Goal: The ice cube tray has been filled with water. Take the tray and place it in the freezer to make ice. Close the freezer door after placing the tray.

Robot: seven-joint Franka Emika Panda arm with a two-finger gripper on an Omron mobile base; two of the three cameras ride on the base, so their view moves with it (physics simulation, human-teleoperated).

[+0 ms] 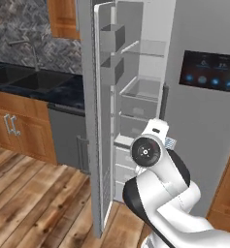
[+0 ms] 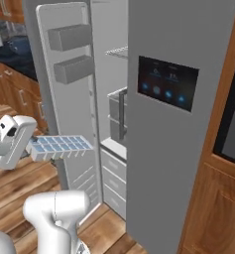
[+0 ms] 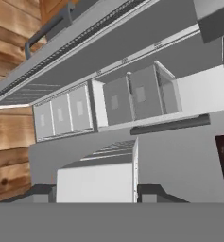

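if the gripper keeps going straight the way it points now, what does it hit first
Probably the closed grey door beside the open grey-steel freezer; the gripper, holding the small white ice cube tray, aims at that door, though depth is unclear.

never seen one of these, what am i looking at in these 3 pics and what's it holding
It is a rendered kitchen with a white robot arm on a driving base. Two pictures come from cameras on the base, behind the arm to its left and right. The third looks along the hand. The jaws are shut on the ice cube tray, whose cells hold pale blue water. In front stands the freezer, its shelves and drawers showing, with the freezer door swung open. Beside it is the closed door with a black display.
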